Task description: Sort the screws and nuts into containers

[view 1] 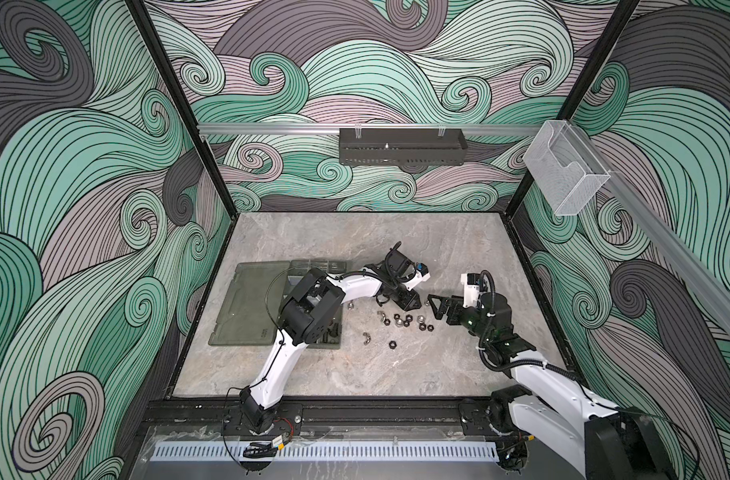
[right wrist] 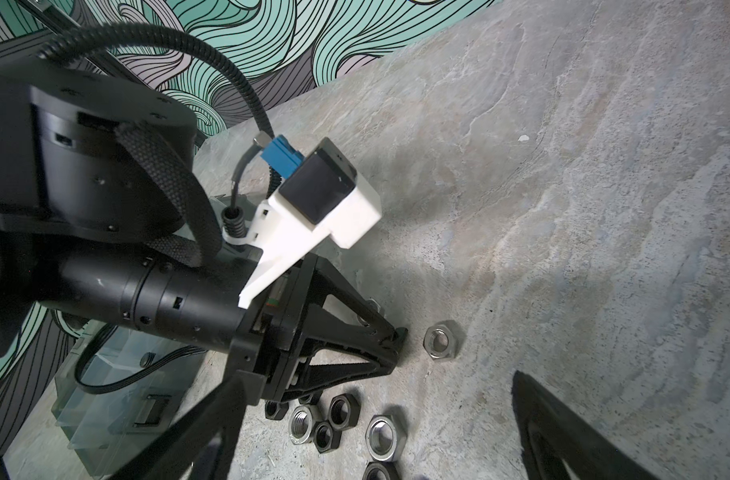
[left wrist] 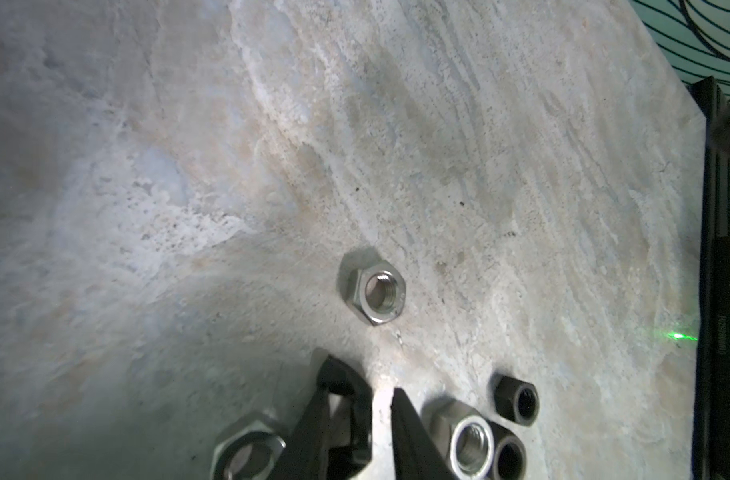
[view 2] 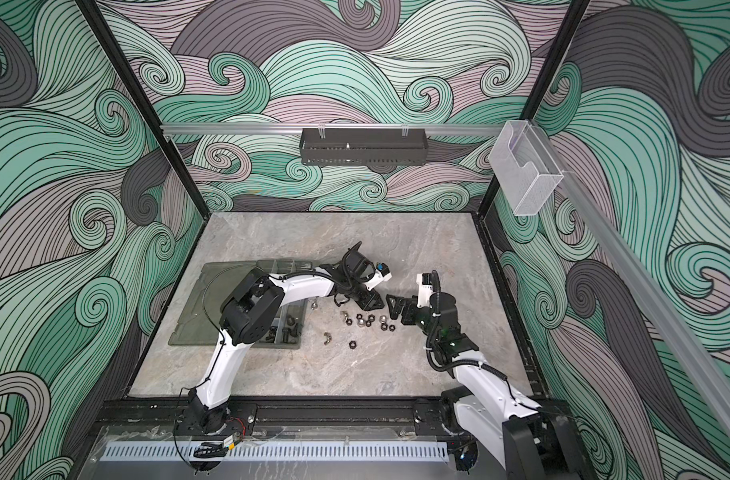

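Loose black and silver hex nuts (view 1: pixel 404 320) lie clustered mid-table, with a winged nut (view 1: pixel 367 337) nearer the front. My left gripper (left wrist: pixel 369 386) is low over the table, its jaws a narrow gap apart with bare table between them. A silver nut (left wrist: pixel 373 291) lies just beyond its tips. In the right wrist view that silver nut (right wrist: pixel 441 340) lies apart from the left gripper. My right gripper (right wrist: pixel 375 378) faces it, open wide and empty. The grey-green box of containers (view 2: pixel 298 343) lies open at the left. Small black pieces (view 2: pixel 284 332), seemingly screws, lie in a near compartment.
My left arm (view 1: pixel 355 286) reaches across the box, whose flat lid (view 1: pixel 246 307) lies open to the left. A black perforated tray (view 1: pixel 400 151) hangs on the back wall and a white wire-mesh holder (view 1: pixel 566 174) on the right rail. A black rail (view 1: pixel 355 409) borders the front edge.
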